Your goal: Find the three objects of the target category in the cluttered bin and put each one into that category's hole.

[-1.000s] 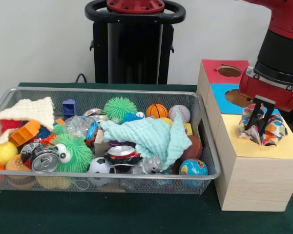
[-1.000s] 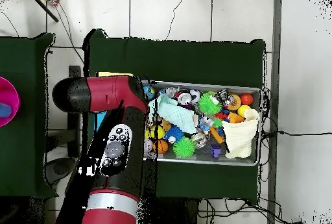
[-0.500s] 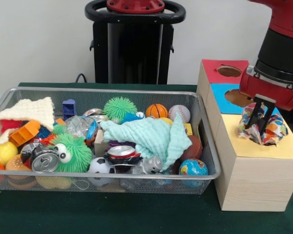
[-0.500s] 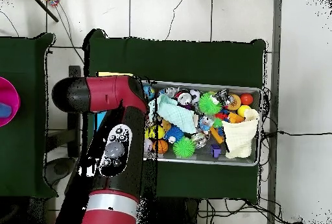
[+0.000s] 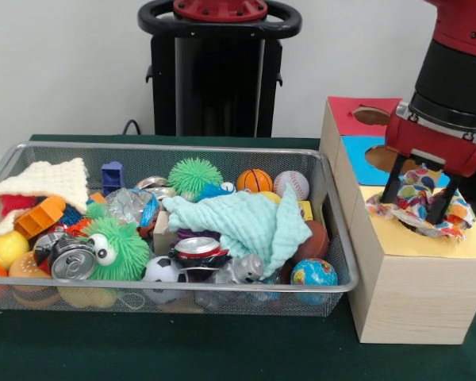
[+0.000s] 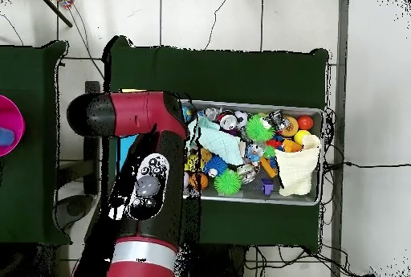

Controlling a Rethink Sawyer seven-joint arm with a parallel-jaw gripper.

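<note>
Pincer sits over the yellow section of the wooden box, jaws spread wide, one on each side of a patterned cloth. Nothing is clamped; the cloth rests on the box top at the yellow hole, touching both fingers or very nearly.

Step in hand, by the look of it: dropping the cloth into the yellow hole. It is only partly in. The fabric is bunched up and its edges drape out over the yellow surface on left and right. To finish well, the arm should lift straight up so the fingers do not snag a fold and drag the cloth back out. If the cloth stays perched, a short downward poke with closed fingers at its centre should seat it. Risk: soft fabric catches on finger tips, or springs back over the rim.

Cloth: white ground with multicolour dots (orange, blue, green, red), crumpled, limp, thin. The hole itself is hidden beneath it.

Wire bin to the left on the green tabletop is full of clutter. A mint cloth lies on top in the middle, a cream knitted cloth at the far left end; likely the same category, easy top grabs.

Overhead view: the arm covers the box, pincer not visible there.
</note>
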